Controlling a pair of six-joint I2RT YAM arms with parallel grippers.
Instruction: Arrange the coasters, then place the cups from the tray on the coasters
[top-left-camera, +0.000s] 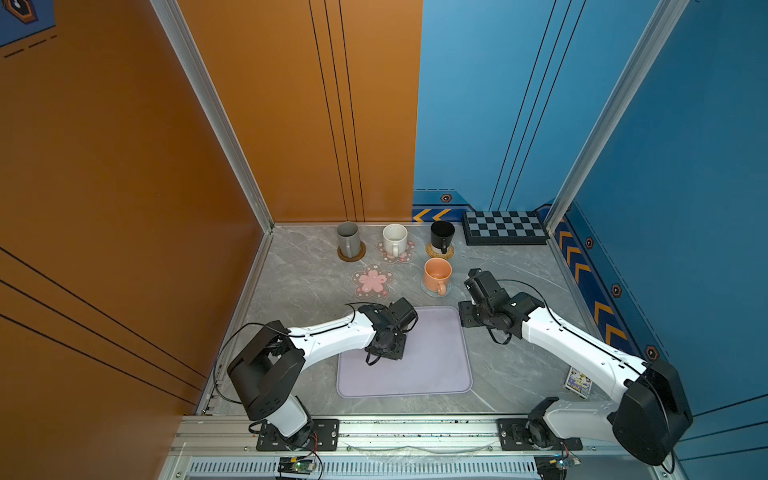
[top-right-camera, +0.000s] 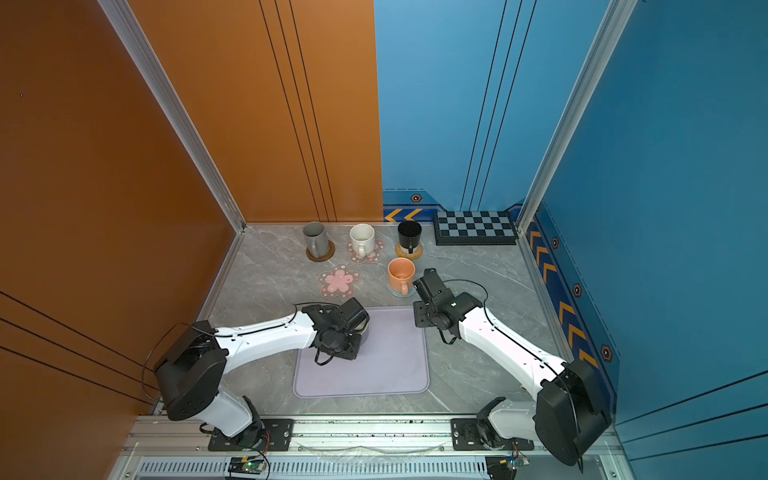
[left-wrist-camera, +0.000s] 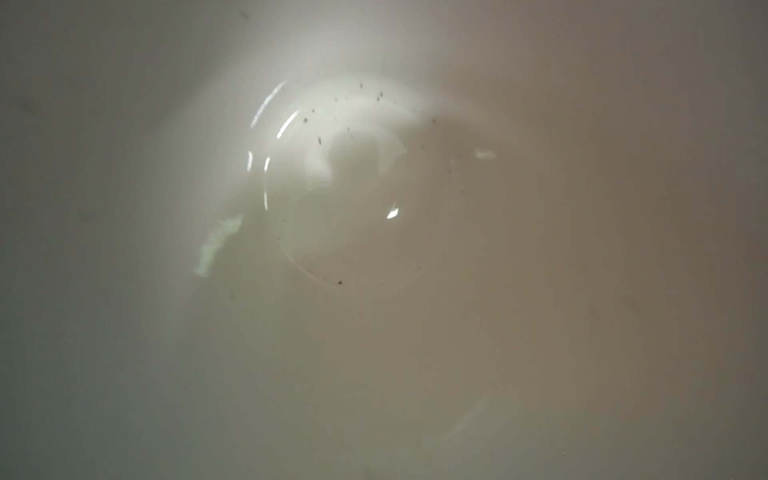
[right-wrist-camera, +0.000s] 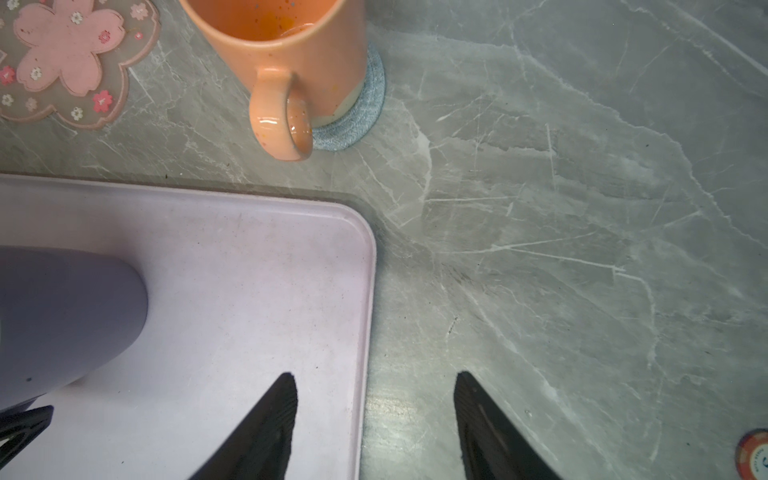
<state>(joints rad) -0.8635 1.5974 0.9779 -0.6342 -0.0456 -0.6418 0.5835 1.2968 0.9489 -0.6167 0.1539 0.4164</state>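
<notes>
2 top views overlook the tabletop (top-left-camera: 299, 266); wrist cameras peer close.

Checkered board (top-left-camera: 504, 227) flat (far corner); colourful small box (top-left-camera: 578, 382) well apart.

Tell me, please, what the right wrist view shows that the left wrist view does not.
Only the right wrist view: the orange cup on the grey-blue coaster, the empty pink flower coaster, the tray corner, and the right gripper with fingers apart. Only the left wrist view: the glossy cream, dark-specked inside of a cup. Shared: probably that cup, the lavender cup, seen from outside by the right wrist.
</notes>
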